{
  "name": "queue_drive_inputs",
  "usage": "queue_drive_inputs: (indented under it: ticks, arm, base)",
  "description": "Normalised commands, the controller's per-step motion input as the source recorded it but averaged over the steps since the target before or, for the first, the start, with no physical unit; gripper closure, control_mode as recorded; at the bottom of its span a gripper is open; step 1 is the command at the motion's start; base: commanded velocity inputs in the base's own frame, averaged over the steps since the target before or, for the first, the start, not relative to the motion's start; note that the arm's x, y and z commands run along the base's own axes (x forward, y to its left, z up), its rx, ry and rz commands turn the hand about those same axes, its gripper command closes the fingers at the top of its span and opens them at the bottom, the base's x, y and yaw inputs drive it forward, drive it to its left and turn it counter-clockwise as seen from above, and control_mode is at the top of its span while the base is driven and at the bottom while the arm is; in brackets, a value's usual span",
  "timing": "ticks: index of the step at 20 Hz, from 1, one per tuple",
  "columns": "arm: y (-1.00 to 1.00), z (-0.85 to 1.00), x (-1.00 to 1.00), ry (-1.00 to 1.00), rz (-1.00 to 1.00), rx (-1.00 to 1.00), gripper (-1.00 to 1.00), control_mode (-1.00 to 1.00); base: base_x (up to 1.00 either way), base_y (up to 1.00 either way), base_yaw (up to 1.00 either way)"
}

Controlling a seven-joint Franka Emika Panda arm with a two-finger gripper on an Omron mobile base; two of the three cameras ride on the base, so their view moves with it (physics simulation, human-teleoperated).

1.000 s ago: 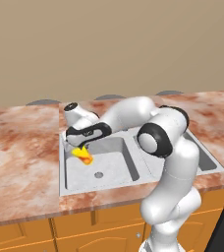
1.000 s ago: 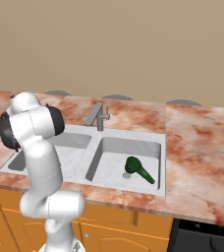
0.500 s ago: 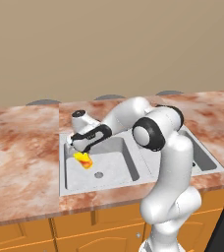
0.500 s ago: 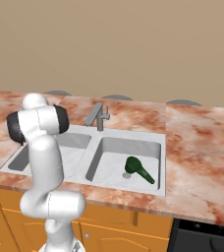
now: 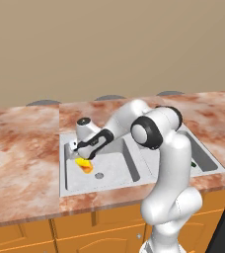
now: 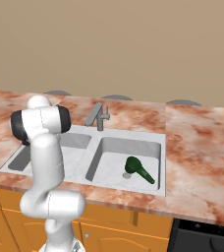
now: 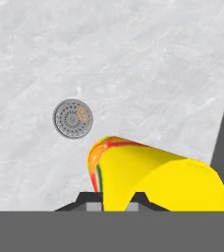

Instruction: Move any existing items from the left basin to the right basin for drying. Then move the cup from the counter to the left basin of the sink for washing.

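One item left: gripper [image 5: 80,156], jaws clamped on the cup [image 5: 84,165], has dropped lower into the left basin [image 5: 112,170] than a second ago, cup now near the floor. Green utensil [image 6: 138,169] already lies in the right basin [image 6: 109,156]. Release looks next.

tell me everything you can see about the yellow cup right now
The cup is a small bright yellow cylinder with a red-orange and green mark near its rim, smooth and glossy like plastic. It lies tilted on its side in the shut gripper, which pinches its wall. It hangs low inside the left basin, close to the round drain. From the left base view it shows as a yellow-orange patch under the hand; whether it touches the basin floor cannot be told.
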Motion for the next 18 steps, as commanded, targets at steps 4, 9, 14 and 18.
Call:
queue_drive_inputs:
  ticks: [4, 9, 14, 18]
  arm:
    - [-0.10, -0.11, 0.01, -0.04, 0.00, 0.02, -1.00, -1.00]
    - [-0.28, 0.00, 0.00, -0.07, 0.00, 0.05, -1.00, -1.00]
    - [-0.35, 0.06, 0.00, -0.12, 0.00, 0.08, -1.00, -1.00]
    - [-0.30, 0.40, 0.00, -0.14, 0.00, 0.05, -1.00, -1.00]
  base:
    - [0.00, 0.00, 0.00]
    - [0.00, 0.00, 0.00]
    - [0.00, 0.00, 0.00]
    - [0.00, 0.00, 0.00]
